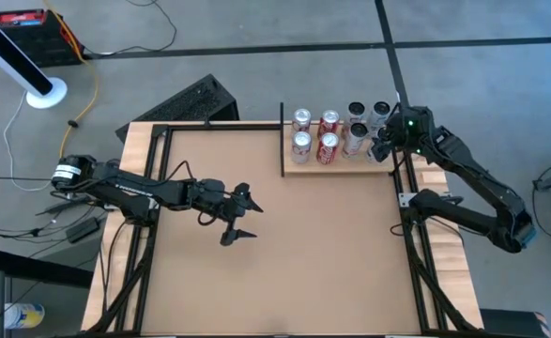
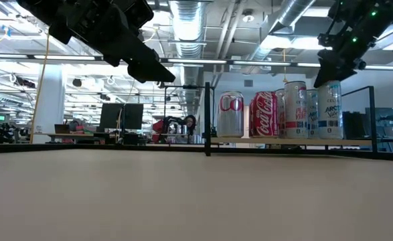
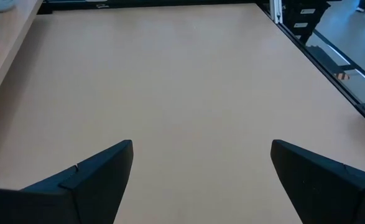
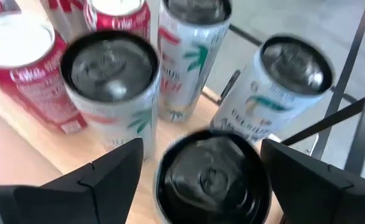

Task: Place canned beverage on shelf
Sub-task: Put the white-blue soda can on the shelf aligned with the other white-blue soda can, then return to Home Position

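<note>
The shelf (image 1: 350, 166), a small light-wood plank with black rods, lies at the table's far right and carries several cans. Among them are a silver one (image 1: 301, 144) and a red one (image 1: 328, 147). My right gripper (image 4: 201, 180) hangs open over the shelf's right end. Its fingers stand on either side of a dark-topped white canned beverage (image 4: 212, 180), which stands upright on the plank (image 4: 51, 149). In the low view this gripper (image 2: 330, 73) is just above that can (image 2: 329, 110). My left gripper (image 1: 249, 216) waits open above the bare middle of the table, nothing between its fingers (image 3: 95, 180).
More cans (image 4: 110, 81) (image 4: 281, 87) stand close around the dark-topped one. Black frame rails (image 1: 411, 244) run along the table's sides. A black keyboard-like object (image 1: 195, 101) lies beyond the far edge. Bare tabletop (image 1: 284, 272) fills the middle and near part.
</note>
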Available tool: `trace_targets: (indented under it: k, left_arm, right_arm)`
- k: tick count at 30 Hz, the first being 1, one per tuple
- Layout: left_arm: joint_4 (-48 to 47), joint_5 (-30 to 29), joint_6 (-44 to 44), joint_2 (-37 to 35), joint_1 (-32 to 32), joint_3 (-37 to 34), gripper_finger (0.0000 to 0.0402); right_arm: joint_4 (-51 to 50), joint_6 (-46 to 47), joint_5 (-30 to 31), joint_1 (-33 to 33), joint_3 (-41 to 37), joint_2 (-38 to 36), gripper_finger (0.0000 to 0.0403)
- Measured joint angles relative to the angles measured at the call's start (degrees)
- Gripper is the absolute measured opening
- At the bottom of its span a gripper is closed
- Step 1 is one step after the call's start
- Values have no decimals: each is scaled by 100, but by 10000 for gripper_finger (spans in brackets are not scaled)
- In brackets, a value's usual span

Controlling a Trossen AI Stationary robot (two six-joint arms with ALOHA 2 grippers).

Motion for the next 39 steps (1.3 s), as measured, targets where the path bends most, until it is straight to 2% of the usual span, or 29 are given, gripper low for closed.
trace_targets:
  k: [9,13,15,21,26,29,33,36,39]
  left_arm:
    - [-7,2,2,0,0,0,366]
    - [-7,-5,2,0,0,0,366]
    - [-4,-13,3,-1,4,0,366]
    - [-13,-24,105,-442,55,183,366]
    - [-230,-164,410,-1040,50,323,366]
    - [-480,-550,457,-1426,48,326,366]
    - [-941,-1150,461,-1770,44,319,366]
    - [-1213,-1639,543,-1909,44,319,366]
    - [-1120,-1863,560,-1974,46,195,366]
  right_arm:
    - [53,1,122,234,644,-60,343]
    - [23,201,100,609,1147,-111,342]
    - [46,427,-131,924,1393,-137,342]
    - [246,1209,-1360,2409,1676,-151,329]
    - [307,1532,-1424,4318,1566,-110,289]
    - [726,1550,-984,5543,1126,-123,261]
    - [1601,1314,369,6850,253,-148,216]
    - [2391,955,1251,7372,-417,-147,171]
    - [3162,752,1424,7429,-1034,-142,113]
